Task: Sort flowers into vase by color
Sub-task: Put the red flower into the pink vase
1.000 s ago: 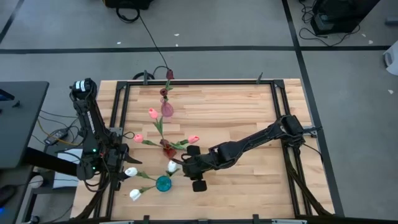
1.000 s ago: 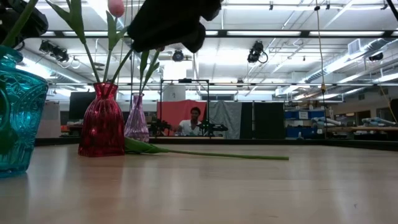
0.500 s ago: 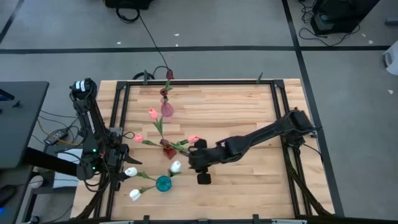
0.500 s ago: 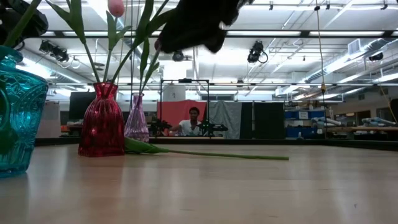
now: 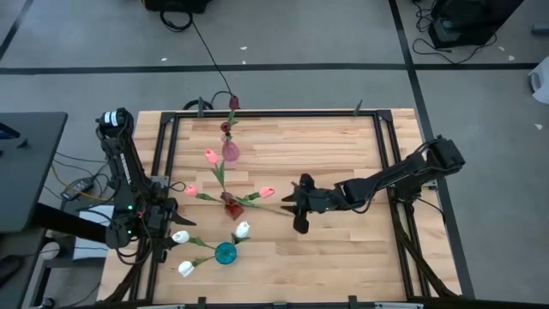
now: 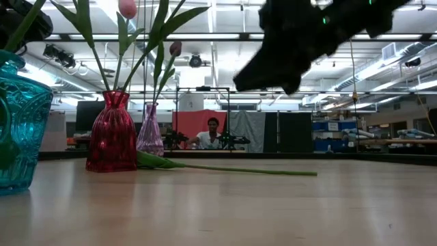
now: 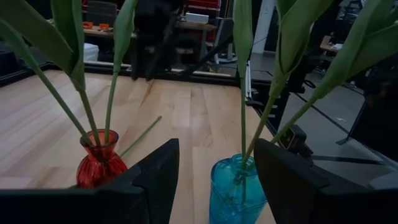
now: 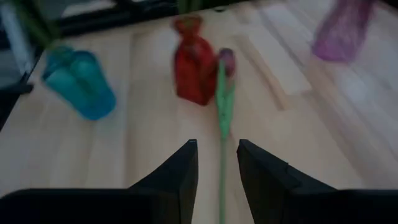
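Three vases stand left of the table's middle: a purple one point(image 5: 230, 151) with maroon flowers, a red one point(image 5: 232, 207) with pink flowers point(image 5: 267, 190) and a teal one point(image 5: 226, 252) with white flowers point(image 5: 241, 229). One loose flower lies flat on the table, its maroon head point(image 8: 227, 61) beside the red vase and its stem point(image 6: 232, 169) running toward the right. My right gripper point(image 5: 296, 206) hovers open above the stem's free end, clear of it. At the table's left edge my left gripper point(image 7: 214, 186) waits open, facing the teal vase point(image 7: 233, 186).
A black metal frame point(image 5: 274, 112) runs round the tabletop. Bare wood point(image 5: 343, 257) lies right of the vases. Leaves and stems point(image 7: 242, 37) rise close in front of the left gripper. Beyond the table's far edge a person point(image 6: 213, 133) sits in the room.
My right gripper has swung away from the teal vase toward the table's right edge, rolling as it went, and now hangs over the loose flower's stem. Its finger gap looks unchanged. The vases and flowers have stayed where they were.
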